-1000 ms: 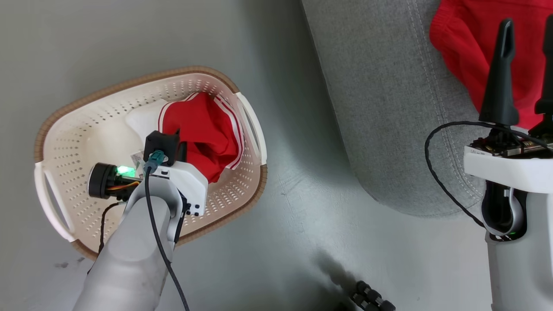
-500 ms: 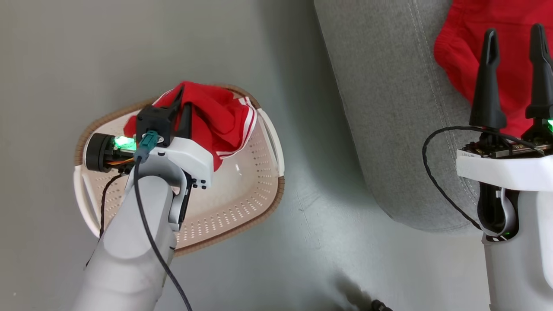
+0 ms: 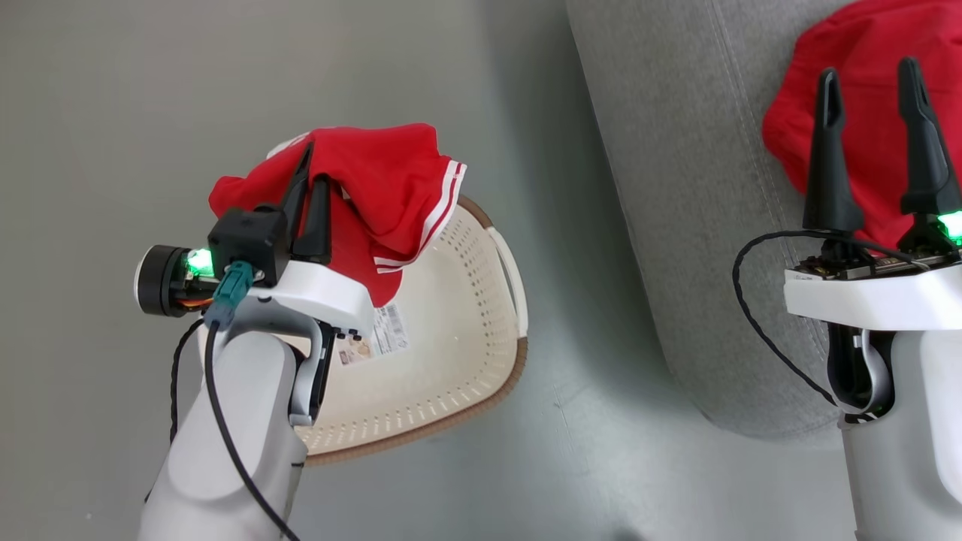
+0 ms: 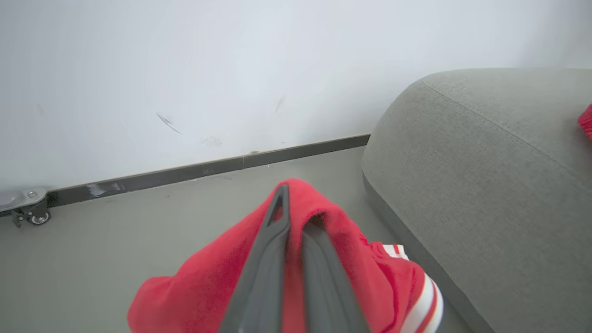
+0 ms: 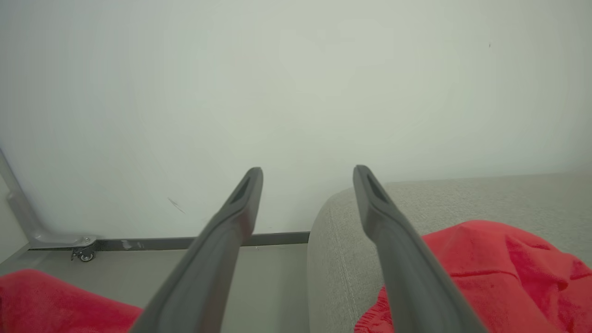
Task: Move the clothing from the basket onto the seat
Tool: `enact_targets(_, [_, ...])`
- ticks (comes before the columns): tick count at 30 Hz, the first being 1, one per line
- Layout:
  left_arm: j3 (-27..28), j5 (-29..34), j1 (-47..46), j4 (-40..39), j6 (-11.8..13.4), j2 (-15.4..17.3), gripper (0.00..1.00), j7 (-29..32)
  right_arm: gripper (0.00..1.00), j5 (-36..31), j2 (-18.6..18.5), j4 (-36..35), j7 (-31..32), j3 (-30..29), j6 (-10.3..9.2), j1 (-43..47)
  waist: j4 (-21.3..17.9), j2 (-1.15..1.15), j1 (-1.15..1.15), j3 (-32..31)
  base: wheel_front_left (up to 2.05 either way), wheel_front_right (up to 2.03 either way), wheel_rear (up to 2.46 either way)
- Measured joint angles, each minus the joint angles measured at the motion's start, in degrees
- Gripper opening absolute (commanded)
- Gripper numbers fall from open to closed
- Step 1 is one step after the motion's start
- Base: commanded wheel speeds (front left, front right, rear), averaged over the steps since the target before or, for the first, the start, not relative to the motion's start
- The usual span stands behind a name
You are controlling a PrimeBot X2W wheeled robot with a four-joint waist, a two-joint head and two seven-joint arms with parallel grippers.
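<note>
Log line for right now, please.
left claw: shut on red garment, held above basket | right claw: open, empty, above second garment lying on seat | stage: carry to seat pending

light: bright, even | shadows: soft | wrist views: hazy, edges bowed

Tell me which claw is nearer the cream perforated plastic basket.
Left: left claw, clutching red striped garment, is above the basket; right claw is over the grey fabric seat.
</note>
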Motion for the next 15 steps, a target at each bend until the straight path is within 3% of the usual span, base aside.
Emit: enact_targets(15, [2.3,0.2,7.3,-11.0,0.5,0.5,0.0,0.0,1.0,-0.5,-1.1,3.5,0.0,2.3,0.0,2.4,3.9,0.0,0.0,-8.1,0.0,0.0,0.0])
